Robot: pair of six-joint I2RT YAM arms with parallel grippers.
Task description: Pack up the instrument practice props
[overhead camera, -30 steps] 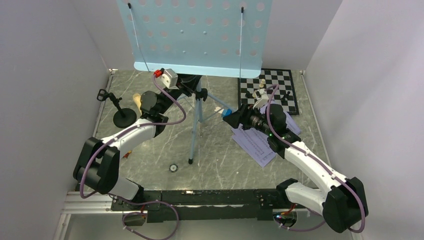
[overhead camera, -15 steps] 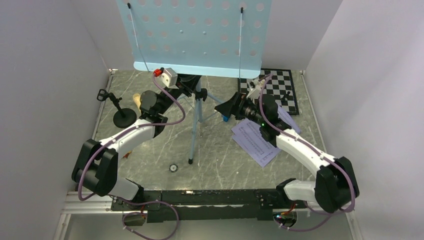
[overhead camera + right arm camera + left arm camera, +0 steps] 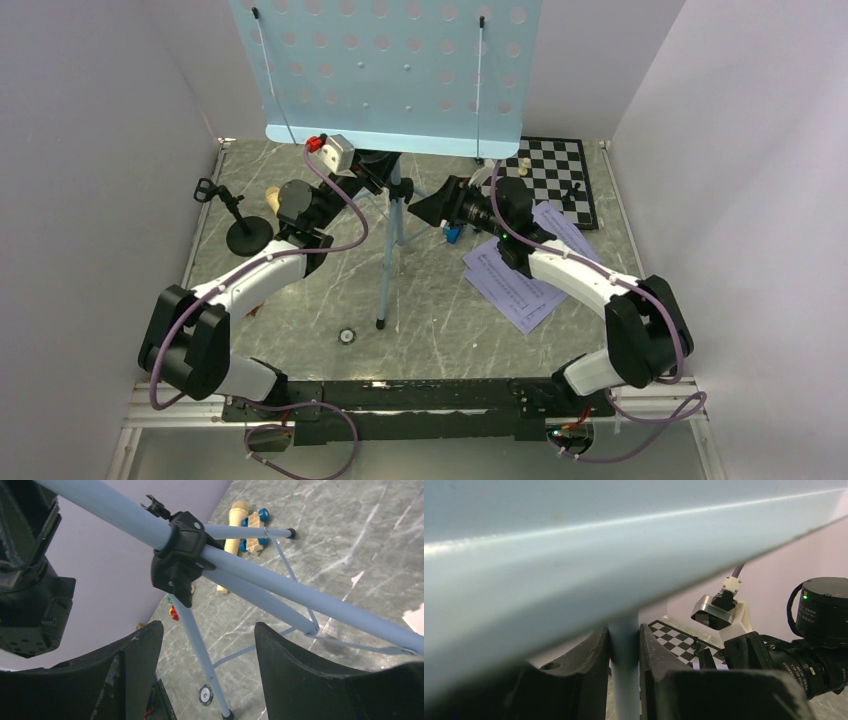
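Left gripper (image 3: 624,650) pinches the music stand (image 3: 390,70) pole (image 3: 625,700), lower centre; right gripper (image 3: 207,630), jaws spread, should straddle the hub (image 3: 177,560) squarely.

The grey marbled table (image 3: 430,320) carries the music stand (image 3: 390,70), mic stand (image 3: 247,238), lavender pages (image 3: 515,290), chessboard (image 3: 565,165) and tan microphone (image 3: 272,197).

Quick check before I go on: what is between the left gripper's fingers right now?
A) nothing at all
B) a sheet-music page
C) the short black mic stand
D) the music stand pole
D: in the left wrist view, the left gripper has its fingers pressed against either side of the light-blue music stand pole.
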